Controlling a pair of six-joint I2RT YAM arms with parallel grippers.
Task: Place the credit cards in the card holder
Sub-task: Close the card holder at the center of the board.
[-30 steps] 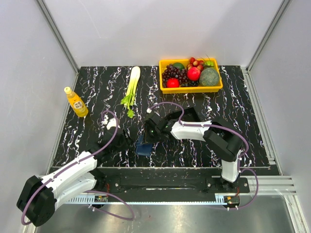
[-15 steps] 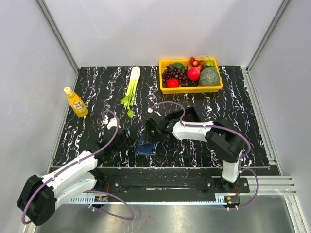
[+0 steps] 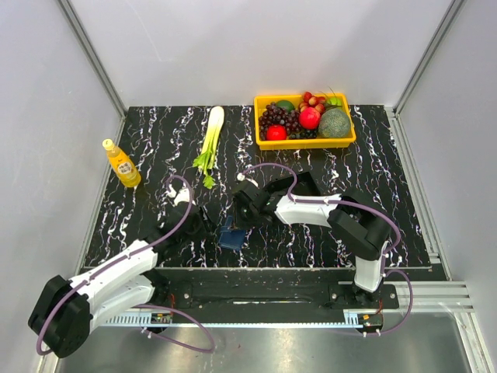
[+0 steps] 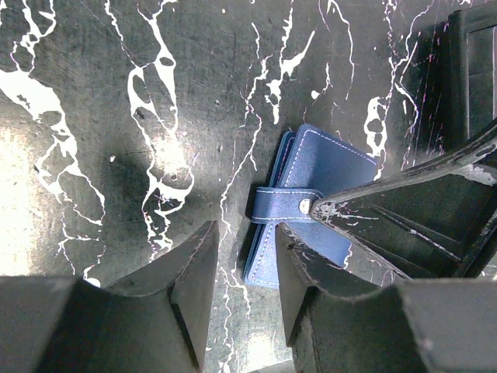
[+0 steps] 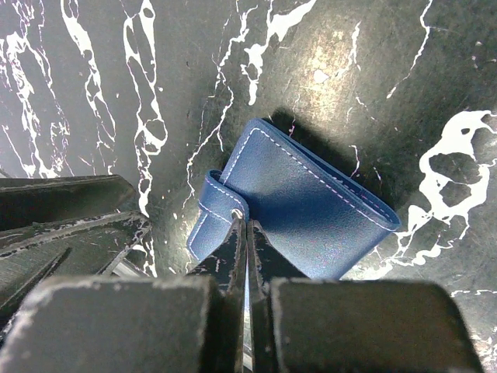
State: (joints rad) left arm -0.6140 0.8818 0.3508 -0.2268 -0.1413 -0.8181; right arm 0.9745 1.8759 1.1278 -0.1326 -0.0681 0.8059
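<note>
While looking toward 1 o'clock: yellow basket [image 3: 305,143] heaped with grapes [image 3: 276,116], red apple [image 3: 310,118], green melon [image 3: 335,123]. Card holder [image 3: 231,237] at 6 o'clock on black marbled table [image 3: 388,194], folded, strap across edge. Orange bottle [image 3: 122,164] at 9, celery stalk [image 3: 211,136] at 11; white walls around. Right gripper [image 5: 247,225] pressed together, tips at strap snap; narrowed since a second ago. Left gripper [image 4: 245,241] spread, just beside holder at its 9 o'clock.

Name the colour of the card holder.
The card holder is dark blue; clearest in right wrist view.
</note>
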